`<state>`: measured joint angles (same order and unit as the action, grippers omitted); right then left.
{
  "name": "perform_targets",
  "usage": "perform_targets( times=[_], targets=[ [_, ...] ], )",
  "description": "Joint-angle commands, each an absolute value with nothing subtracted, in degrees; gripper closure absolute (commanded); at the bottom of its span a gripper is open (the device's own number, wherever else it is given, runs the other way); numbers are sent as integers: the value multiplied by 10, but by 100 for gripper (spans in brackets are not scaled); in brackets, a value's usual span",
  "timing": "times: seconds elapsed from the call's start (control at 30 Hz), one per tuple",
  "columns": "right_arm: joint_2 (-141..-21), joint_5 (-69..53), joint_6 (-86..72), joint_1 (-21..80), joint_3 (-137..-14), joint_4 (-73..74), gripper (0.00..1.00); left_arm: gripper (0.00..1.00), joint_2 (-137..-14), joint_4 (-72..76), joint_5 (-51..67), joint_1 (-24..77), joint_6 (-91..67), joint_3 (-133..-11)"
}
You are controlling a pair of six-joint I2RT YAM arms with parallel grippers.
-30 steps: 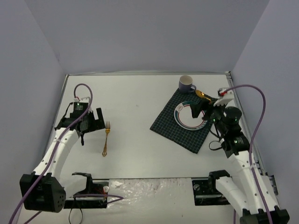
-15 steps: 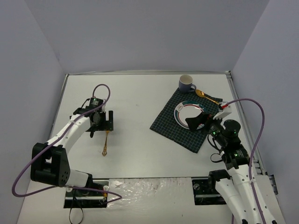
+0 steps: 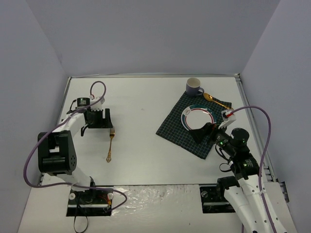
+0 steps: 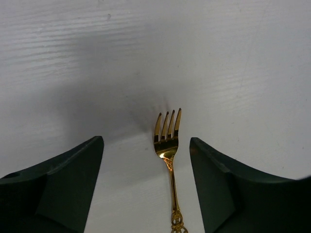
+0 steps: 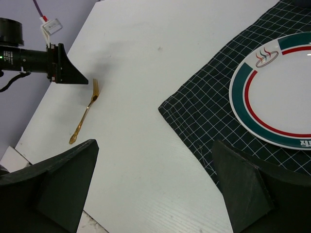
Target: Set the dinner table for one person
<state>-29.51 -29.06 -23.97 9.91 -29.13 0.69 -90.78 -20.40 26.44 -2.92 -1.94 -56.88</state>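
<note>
Between my left gripper's partly open jaws lies the fork, flat on the table, tines ahead, handle running back along my reach, so left is far nearer than my right gripper, wide open, over by the plate.

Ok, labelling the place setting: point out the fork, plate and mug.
fork [image 4: 167, 141], left wrist view, base of tines.
plate [image 5: 286, 92], right wrist view, white centre.
mug [image 3: 194, 91], top external view, outer wall.

Crops at frame edges
Fork handle end runs off the bottom edge in left wrist view; plate is cropped at the right edge in right wrist view.
</note>
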Motion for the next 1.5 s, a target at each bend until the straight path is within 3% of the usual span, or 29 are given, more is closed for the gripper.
perform_targets(
  times=[0.0,0.1,0.6,0.97,1.23,1.47],
  targets=[
    [-291,-319,-232,107,-295,-29,0,39,-954,-181,415,-55,70,-599],
    [-287,-322,-227,108,-293,-28,0,44,-984,-186,433,-56,91,-605],
    [-285,-319,-220,109,-287,-28,0,49,-1040,-178,481,-56,120,-606],
    [-277,-317,-219,109,-283,-27,0,69,-1041,-191,493,-56,138,-594],
    [-269,-316,-221,109,-281,-25,0,97,-1032,-195,502,-56,135,-591],
    [-268,-318,-224,109,-290,-25,0,100,-973,-159,519,-55,64,-589]
  ],
)
